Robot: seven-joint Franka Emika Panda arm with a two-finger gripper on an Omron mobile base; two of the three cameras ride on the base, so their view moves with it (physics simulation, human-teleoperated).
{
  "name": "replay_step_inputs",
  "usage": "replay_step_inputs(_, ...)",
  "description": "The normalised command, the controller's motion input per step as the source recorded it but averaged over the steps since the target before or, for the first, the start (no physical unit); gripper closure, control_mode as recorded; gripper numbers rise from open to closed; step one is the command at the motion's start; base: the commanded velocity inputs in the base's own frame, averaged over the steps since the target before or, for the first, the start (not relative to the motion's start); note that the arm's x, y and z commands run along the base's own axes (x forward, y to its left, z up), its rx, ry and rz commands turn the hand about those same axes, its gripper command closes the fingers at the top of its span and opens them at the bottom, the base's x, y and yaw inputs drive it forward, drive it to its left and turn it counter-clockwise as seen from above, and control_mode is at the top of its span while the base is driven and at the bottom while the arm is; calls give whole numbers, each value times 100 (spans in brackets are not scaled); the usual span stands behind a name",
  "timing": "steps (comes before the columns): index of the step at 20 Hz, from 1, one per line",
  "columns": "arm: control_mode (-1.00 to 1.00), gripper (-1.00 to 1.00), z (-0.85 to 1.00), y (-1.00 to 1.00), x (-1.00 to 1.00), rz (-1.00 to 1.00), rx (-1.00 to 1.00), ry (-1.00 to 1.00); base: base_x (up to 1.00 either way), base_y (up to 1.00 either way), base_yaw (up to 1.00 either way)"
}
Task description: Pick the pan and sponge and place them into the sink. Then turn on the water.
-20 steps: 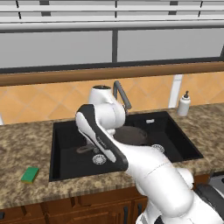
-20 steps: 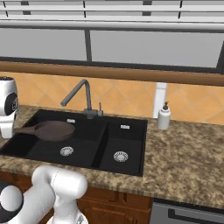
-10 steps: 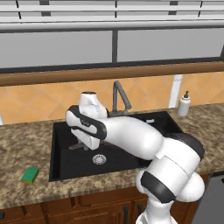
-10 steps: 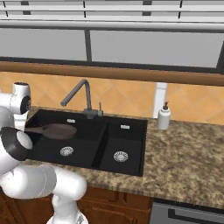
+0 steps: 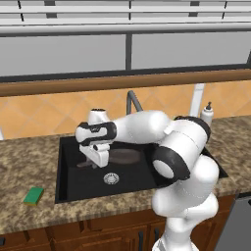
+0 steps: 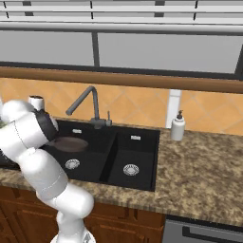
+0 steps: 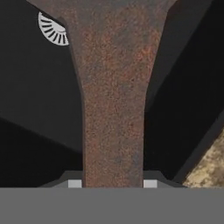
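The pan [image 5: 125, 156] hangs low inside the wide basin of the sink [image 5: 68, 188], its handle [image 7: 113, 131] clamped in the end effector [image 7: 113, 183]. The sponge [image 5: 33, 195] lies on the bench [image 5: 29, 157], left of the sink.

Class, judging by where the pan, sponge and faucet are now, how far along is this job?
Nothing is finished. In hand: the fingers grip the handle of the pan, held over the wide basin of the sink. Left: release it, bring the sponge from the counter, and turn on the faucet, which is dry.
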Motion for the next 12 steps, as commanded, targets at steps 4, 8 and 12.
replay_step_inputs(4,-100,100,-60,0,29,0,2,0,0,0,0)
replay_step_inputs(8,-100,100,-66,0,7,-1,6,0,0,0,0)
replay_step_inputs(12,-100,100,-68,0,0,-16,9,0,0,0,0)
